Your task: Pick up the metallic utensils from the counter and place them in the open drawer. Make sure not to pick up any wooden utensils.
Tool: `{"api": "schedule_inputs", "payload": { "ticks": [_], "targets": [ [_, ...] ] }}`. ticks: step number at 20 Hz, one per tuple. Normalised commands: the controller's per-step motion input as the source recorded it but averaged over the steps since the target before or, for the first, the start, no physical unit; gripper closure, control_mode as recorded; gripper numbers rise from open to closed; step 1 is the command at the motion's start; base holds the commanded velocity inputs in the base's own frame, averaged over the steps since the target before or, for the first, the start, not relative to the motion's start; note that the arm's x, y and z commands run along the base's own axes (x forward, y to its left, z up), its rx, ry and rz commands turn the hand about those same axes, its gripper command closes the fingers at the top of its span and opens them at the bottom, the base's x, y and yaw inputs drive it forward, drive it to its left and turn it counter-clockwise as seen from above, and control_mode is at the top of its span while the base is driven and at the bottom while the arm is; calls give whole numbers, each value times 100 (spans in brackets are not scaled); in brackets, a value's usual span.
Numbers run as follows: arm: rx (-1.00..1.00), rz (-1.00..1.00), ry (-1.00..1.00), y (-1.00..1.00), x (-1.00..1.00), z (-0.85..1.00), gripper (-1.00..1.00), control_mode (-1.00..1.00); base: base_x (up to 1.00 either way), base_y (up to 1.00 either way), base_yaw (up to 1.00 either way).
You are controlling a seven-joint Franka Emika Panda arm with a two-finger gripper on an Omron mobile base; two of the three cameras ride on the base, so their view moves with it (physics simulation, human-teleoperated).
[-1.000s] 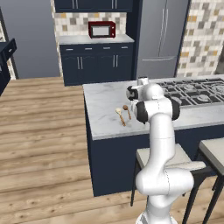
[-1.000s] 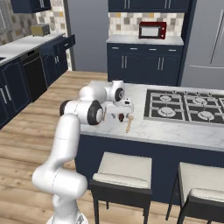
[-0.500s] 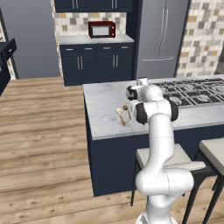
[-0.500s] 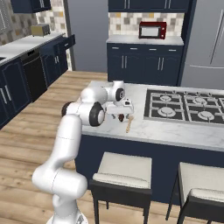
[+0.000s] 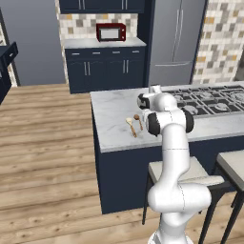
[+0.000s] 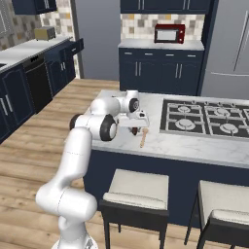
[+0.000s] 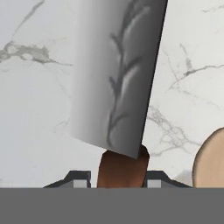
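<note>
My pincer (image 7: pixel 118 177) has just drawn in from its wide spread, and its two dark tips now sit tight on either side of a dark brown handle. As far as I can tell I am pinching it, though the arm itself has not shifted. That handle belongs to the metallic utensil (image 7: pixel 118 74), whose broad dull grey blade runs away from me, flat on the marble. It has not yet been lifted.

Just beside it, at the edge of the hand view, is the rounded pale bowl of a wooden spoon (image 7: pixel 210 159). It is apart from my tips, and it must stay where it is. From the right base view, that wooden spoon lies just past my hand on the tabletop (image 6: pixel 189 146), near the front edge.

Further along the marble is the black hob (image 6: pixel 204 116), well clear of this grasp.

With the grip made, I judge that the next step is a straight lift. After that comes a carry to the open drawer (image 6: pixel 74 47), which I take to be the navy box jutting out from the far cabinets, well apart across the floor.
</note>
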Motion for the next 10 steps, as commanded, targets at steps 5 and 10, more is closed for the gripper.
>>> {"api": "schedule_inputs", "payload": {
  "ticks": [5, 10],
  "targets": [
    [-1, 0, -3, 0, -9, 4, 100, -100, 0, 0, 0],
    [2, -4, -5, 3, -65, 54, 100, -100, 0, 0, 0]
  ]
}}
